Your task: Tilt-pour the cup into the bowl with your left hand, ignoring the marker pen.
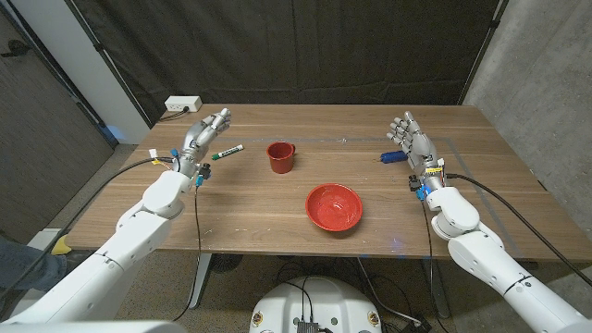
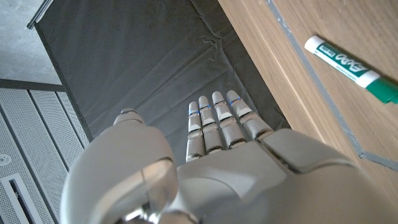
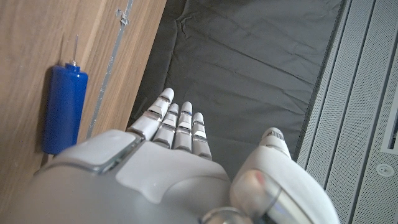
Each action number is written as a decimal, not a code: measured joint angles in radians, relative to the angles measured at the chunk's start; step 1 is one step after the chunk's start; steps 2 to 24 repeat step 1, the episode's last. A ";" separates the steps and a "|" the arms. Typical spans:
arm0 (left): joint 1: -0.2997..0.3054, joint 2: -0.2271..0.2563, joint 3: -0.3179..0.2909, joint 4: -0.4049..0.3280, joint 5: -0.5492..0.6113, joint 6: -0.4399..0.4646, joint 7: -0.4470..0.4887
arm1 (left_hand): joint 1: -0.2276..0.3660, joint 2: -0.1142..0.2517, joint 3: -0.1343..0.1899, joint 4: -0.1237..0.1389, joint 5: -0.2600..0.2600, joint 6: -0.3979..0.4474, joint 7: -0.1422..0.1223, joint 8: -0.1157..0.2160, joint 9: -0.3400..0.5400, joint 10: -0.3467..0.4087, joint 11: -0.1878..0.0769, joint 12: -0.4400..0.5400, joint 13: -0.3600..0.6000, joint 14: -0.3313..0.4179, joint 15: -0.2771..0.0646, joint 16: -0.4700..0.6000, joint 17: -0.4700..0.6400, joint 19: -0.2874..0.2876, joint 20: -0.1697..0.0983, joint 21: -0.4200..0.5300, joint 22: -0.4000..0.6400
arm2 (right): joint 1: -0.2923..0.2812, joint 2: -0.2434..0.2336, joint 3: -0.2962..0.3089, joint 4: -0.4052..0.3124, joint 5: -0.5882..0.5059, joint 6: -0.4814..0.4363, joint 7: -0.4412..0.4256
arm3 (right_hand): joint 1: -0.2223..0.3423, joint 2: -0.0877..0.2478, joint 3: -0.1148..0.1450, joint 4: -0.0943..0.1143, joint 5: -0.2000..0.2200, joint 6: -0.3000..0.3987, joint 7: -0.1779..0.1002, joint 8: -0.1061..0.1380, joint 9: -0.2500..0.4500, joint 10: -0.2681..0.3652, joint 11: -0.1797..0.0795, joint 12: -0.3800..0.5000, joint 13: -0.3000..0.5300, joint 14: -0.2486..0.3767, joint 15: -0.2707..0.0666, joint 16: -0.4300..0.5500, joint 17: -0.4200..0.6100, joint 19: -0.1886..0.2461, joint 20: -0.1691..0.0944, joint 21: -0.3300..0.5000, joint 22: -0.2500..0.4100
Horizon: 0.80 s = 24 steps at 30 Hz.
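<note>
- my left hand (image 1: 205,129) is waiting empty, fingers spread, with the marker pen (image 1: 227,151) lying between it and the cup (image 1: 280,155).
- my right hand (image 1: 410,136) is hanging loose too, farther from that cup.

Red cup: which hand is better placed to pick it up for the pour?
Left. The left hand is open just beyond the marker pen, nearer the red cup than the right hand. The bowl sits within an easy tilt.

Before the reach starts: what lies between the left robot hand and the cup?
In the head view, the marker lies between the left robot hand and the cup.
</note>
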 measured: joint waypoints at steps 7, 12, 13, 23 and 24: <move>0.000 0.000 0.000 0.000 -0.001 -0.001 -0.001 | 0.000 0.000 -0.003 0.003 0.000 0.003 -0.001 0.003 0.000 0.000 0.000 0.000 0.000 0.000 0.000 0.000 0.000 0.000 0.000 0.000 0.000 | 0.000 0.000 0.000 -0.001 0.000 0.000 0.000 | 0.000 0.000 0.000 0.000 0.000 0.000 0.000 0.000 0.000 0.000 0.000 0.000 0.000 0.000 0.000 0.000 0.000 0.000 0.000 0.000 0.000; 0.000 0.000 0.000 0.000 -0.001 -0.001 -0.001 | 0.000 0.000 -0.003 0.003 0.000 0.003 -0.001 0.003 0.000 0.000 0.000 0.000 0.000 0.000 0.000 0.000 0.000 0.000 0.000 0.000 0.000 | 0.000 0.000 0.000 -0.001 0.000 0.000 0.000 | 0.000 0.000 0.000 0.000 0.000 0.000 0.000 0.000 0.000 0.000 0.000 0.000 0.000 0.000 0.000 0.000 0.000 0.000 0.000 0.000 0.000; 0.000 0.000 0.000 0.000 -0.001 -0.001 -0.001 | 0.000 0.000 -0.003 0.003 0.000 0.003 -0.001 0.003 0.000 0.000 0.000 0.000 0.000 0.000 0.000 0.000 0.000 0.000 0.000 0.000 0.000 | 0.000 0.000 0.000 -0.001 0.000 0.000 0.000 | 0.000 0.000 0.000 0.000 0.000 0.000 0.000 0.000 0.000 0.000 0.000 0.000 0.000 0.000 0.000 0.000 0.000 0.000 0.000 0.000 0.000; 0.000 0.000 0.000 0.000 -0.001 -0.001 -0.001 | 0.000 0.000 -0.003 0.003 0.000 0.003 -0.001 0.003 0.000 0.000 0.000 0.000 0.000 0.000 0.000 0.000 0.000 0.000 0.000 0.000 0.000 | 0.000 0.000 0.000 -0.001 0.000 0.000 0.000 | 0.000 0.000 0.000 0.000 0.000 0.000 0.000 0.000 0.000 0.000 0.000 0.000 0.000 0.000 0.000 0.000 0.000 0.000 0.000 0.000 0.000; 0.000 0.000 0.000 0.000 -0.001 -0.001 -0.001 | 0.000 0.000 -0.003 0.003 0.000 0.003 -0.001 0.003 0.000 0.000 0.000 0.000 0.000 0.000 0.000 0.000 0.000 0.000 0.000 0.000 0.000 | 0.000 0.000 0.000 -0.001 0.000 0.000 0.000 | 0.000 0.000 0.000 0.000 0.000 0.000 0.000 0.000 0.000 0.000 0.000 0.000 0.000 0.000 0.000 0.000 0.000 0.000 0.000 0.000 0.000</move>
